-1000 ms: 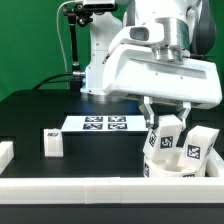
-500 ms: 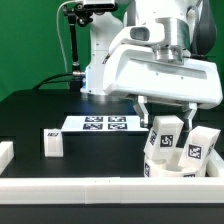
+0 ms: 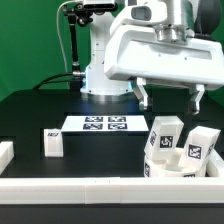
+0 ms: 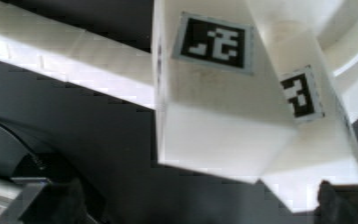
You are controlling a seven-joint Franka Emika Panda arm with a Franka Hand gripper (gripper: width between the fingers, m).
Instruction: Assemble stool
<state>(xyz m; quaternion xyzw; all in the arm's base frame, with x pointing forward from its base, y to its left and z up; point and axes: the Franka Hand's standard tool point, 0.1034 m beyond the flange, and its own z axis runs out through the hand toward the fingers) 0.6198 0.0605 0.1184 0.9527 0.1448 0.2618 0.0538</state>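
The black table (image 3: 30,115) carries everything, and a long white border rail (image 3: 90,188) edges its front. The gripper (image 3: 170,100) hangs over the table toward the exterior view's right. Its two fingers are spread wide with nothing between them, clear of the parts below.

Beneath it, close to the rail, sits the stool's thick round white seat (image 3: 165,168), its lower edge hidden by the rail. Two chunky white legs stand tilted on it, the first leg (image 3: 163,133) just beside the second leg (image 3: 199,147). Each shows a black-and-white square tag.

The third leg (image 3: 52,143) stands well apart at the exterior view's left, near the marker board (image 3: 105,124).

The wrist view is filled with slanted white leg faces and two tags, probably too close to tell which leg.
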